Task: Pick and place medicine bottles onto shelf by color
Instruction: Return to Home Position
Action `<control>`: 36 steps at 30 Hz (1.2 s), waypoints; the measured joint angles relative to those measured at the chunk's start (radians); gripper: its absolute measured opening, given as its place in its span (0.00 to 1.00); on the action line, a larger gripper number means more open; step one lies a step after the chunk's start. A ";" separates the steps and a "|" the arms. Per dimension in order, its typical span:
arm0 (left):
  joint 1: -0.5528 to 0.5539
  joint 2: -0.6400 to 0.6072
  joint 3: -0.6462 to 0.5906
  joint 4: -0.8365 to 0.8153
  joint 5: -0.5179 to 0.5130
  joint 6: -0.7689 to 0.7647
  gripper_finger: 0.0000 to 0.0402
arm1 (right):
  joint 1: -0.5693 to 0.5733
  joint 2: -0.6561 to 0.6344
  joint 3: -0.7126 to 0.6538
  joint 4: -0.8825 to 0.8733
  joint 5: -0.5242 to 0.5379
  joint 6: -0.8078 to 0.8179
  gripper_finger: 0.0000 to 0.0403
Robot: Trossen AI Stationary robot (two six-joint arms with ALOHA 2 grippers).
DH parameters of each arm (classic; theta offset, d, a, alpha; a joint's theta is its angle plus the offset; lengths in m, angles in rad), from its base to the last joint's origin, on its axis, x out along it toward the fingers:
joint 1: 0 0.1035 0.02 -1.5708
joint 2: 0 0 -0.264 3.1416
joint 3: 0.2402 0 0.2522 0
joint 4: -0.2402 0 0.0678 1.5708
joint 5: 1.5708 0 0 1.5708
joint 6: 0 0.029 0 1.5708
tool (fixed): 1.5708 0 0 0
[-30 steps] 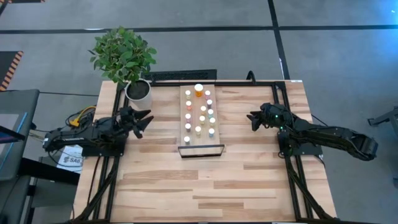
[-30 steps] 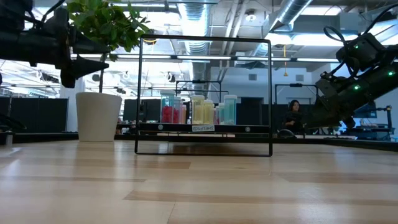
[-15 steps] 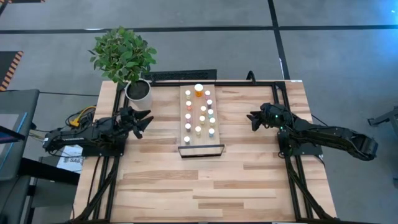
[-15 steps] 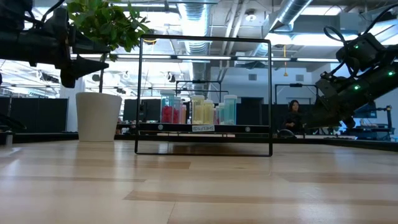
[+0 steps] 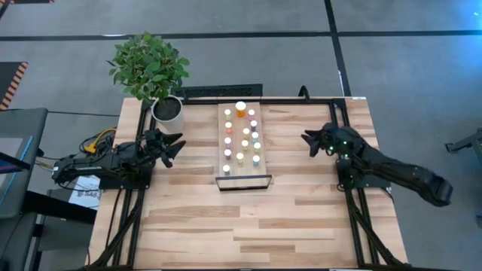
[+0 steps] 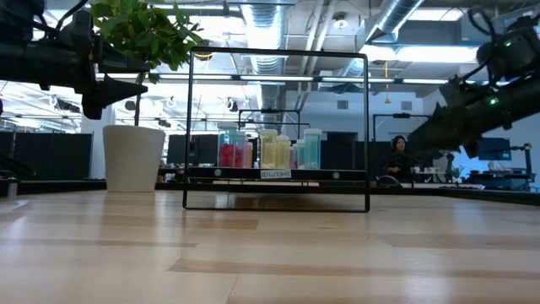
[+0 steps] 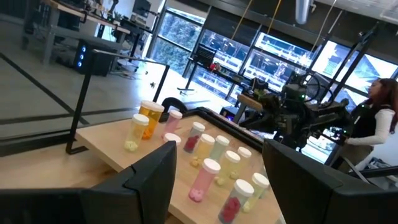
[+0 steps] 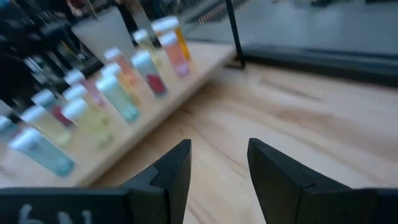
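Note:
The medicine bottles [image 5: 242, 135], small with white caps and tinted bodies, stand upright in rows on the light-wood shelf plank [image 5: 223, 167] at the table's middle. A bigger orange bottle [image 5: 241, 109] stands at the plank's far end. The plank's dark metal frame [image 5: 243, 182] is at its near end. The bottles also show in the left wrist view [image 7: 205, 168] and the right wrist view [image 8: 118, 87]. My left gripper [image 5: 178, 144] is open and empty, left of the shelf. My right gripper [image 5: 307, 141] is open and empty, right of the shelf.
A green plant in a white pot [image 5: 167, 110] stands at the table's far left, close to my left gripper. Dark rails [image 5: 350, 188] run along the table's left and right sides. Bare tabletop [image 5: 248, 226] lies near of the shelf.
My right gripper has risen a little, staying open. The bottles and the shelf have kept still.

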 joint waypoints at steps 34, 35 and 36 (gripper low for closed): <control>0.000 0.000 0.001 -0.001 0.002 0.000 0.57 | -0.159 -0.386 0.000 -0.018 0.003 0.000 0.45; 0.000 0.000 0.001 -0.001 0.002 0.000 0.57 | -0.161 -0.386 0.000 -0.018 0.003 0.000 0.45; 0.000 0.000 0.001 -0.001 0.002 0.000 0.56 | -0.162 -0.386 0.000 -0.018 0.003 0.000 0.45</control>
